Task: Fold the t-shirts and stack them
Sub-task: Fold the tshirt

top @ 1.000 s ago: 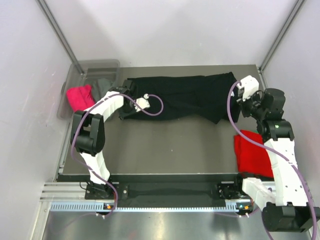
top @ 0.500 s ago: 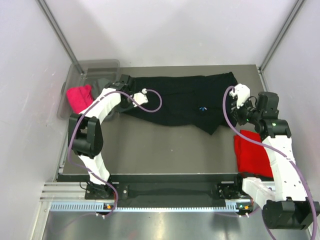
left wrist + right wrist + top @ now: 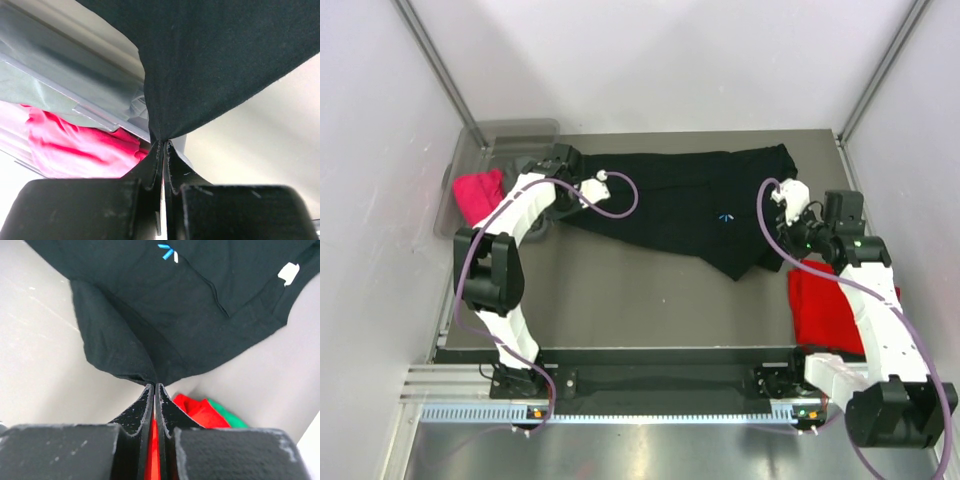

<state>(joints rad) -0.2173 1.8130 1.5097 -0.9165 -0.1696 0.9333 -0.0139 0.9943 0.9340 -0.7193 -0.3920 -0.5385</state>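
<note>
The left gripper pinches the black t-shirt beside the tub; the right gripper pinches it far from the tub.

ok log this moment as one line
stage: black t-shirt held at both ends | left gripper: shut on black t-shirt | right gripper: shut on black t-shirt | red t-shirt: folded, near right of table

— What kind of place is this?
— I think it's a robot lab. I see bare white walls, metal posts and a grey table.
— What else?
— My 2 arms, the left arm and the right arm, are bolted by a metal rail.
</note>
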